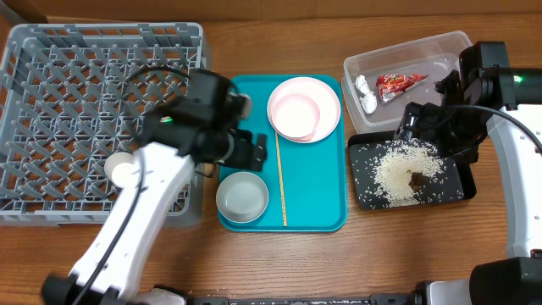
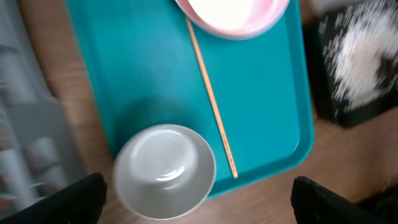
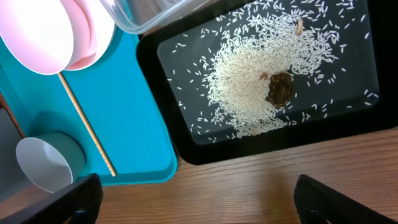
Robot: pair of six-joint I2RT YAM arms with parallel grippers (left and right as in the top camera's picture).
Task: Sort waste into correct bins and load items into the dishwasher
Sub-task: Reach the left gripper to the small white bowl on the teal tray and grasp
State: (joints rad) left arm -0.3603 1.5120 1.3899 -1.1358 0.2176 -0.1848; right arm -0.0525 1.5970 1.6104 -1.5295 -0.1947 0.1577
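Observation:
The grey bowl [image 1: 242, 196] stands on the teal tray's front left, beside the wooden stick [image 1: 280, 178]. The pink bowl [image 1: 294, 114] sits on the white plate [image 1: 332, 106] at the tray's back. My left gripper [image 1: 252, 151] is open and empty above the grey bowl [image 2: 163, 171], as the left wrist view [image 2: 202, 202] shows. The clear tub [image 1: 440, 44] holds the red wrapper [image 1: 398, 83] and the tissue [image 1: 366, 93]. The black tray [image 1: 364, 191] holds rice [image 1: 398, 169] and the brown scrap [image 1: 417, 179]. My right gripper [image 1: 421, 127] hangs open and empty above it. The white cup lies in the grey dish rack.
The grey dish rack [image 1: 51, 102] fills the left of the table, right next to the teal tray [image 1: 322, 195]. Bare wood lies in front of the trays [image 3: 249, 186]. My left arm crosses the rack's front right corner.

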